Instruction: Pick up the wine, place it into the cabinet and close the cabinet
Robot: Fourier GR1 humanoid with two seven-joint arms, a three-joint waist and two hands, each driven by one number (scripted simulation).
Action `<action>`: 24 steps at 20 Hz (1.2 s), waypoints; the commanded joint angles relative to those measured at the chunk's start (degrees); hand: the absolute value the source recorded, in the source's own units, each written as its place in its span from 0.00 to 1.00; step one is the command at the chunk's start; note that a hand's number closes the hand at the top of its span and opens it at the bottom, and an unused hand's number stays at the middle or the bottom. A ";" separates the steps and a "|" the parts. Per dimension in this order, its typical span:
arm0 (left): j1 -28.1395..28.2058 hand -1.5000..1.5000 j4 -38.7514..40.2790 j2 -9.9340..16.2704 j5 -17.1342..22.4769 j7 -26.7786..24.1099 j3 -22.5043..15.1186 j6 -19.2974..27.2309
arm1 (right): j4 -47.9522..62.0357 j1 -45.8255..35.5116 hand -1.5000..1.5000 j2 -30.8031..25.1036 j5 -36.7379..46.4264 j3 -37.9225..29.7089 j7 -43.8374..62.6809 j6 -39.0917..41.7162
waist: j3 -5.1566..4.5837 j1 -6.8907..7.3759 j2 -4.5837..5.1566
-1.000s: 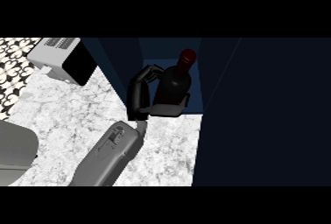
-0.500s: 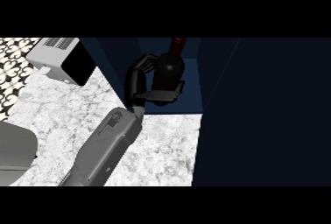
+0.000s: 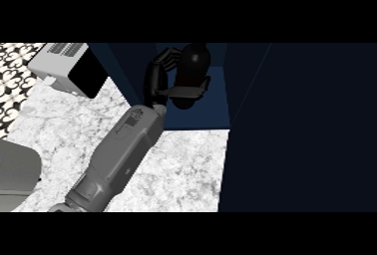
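My fingers (image 3: 163, 60) curl around the dark wine bottle (image 3: 193, 67), wrapping it from its left side, while my thumb crosses below them against the lower part of the bottle. This is my left hand (image 3: 159, 79), black, and it holds the bottle inside the open cabinet (image 3: 213, 107), whose interior is deep blue. The bottle stands roughly upright, seen from above, its rounded shoulder catching a faint highlight; its top reaches the upper edge of the view, so I cannot tell how the neck ends. Whether its base touches the cabinet floor is hidden by my hand.

From the hand, my grey forearm (image 3: 117, 154) runs down and to the left across the white marbled tabletop (image 3: 184, 174) to the lower edge of the view. To the right of the cabinet opening, a large dark panel (image 3: 302, 129) fills the view from top to bottom. At the upper left, on the tabletop, sits a grey box-shaped appliance with a black face (image 3: 70, 69). A grey rounded shape (image 3: 16, 172) shows at the lower left edge; I cannot tell what it is.
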 commanded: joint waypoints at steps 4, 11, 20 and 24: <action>-5.88 1.00 12.35 0.08 0.18 -9.34 3.69 -0.82 | -3.73 -0.43 0.00 1.45 -0.15 2.72 2.57 -1.48 | -0.04 -0.61 0.36; -9.95 1.00 16.71 -0.29 3.48 -13.32 1.81 5.59 | 0.04 0.59 0.00 0.32 -3.99 -0.60 -2.12 1.84 | 0.00 -1.31 0.45; -13.85 1.00 24.54 0.30 4.25 -14.04 10.77 -1.20 | -0.86 2.90 0.00 0.20 -6.31 -1.93 -3.37 3.60 | 0.00 -0.98 0.54; -16.88 1.00 26.82 0.19 6.65 -13.14 14.05 -2.60 | -2.02 3.69 0.00 2.20 -1.05 3.29 -2.92 1.79 | -0.05 -1.85 0.82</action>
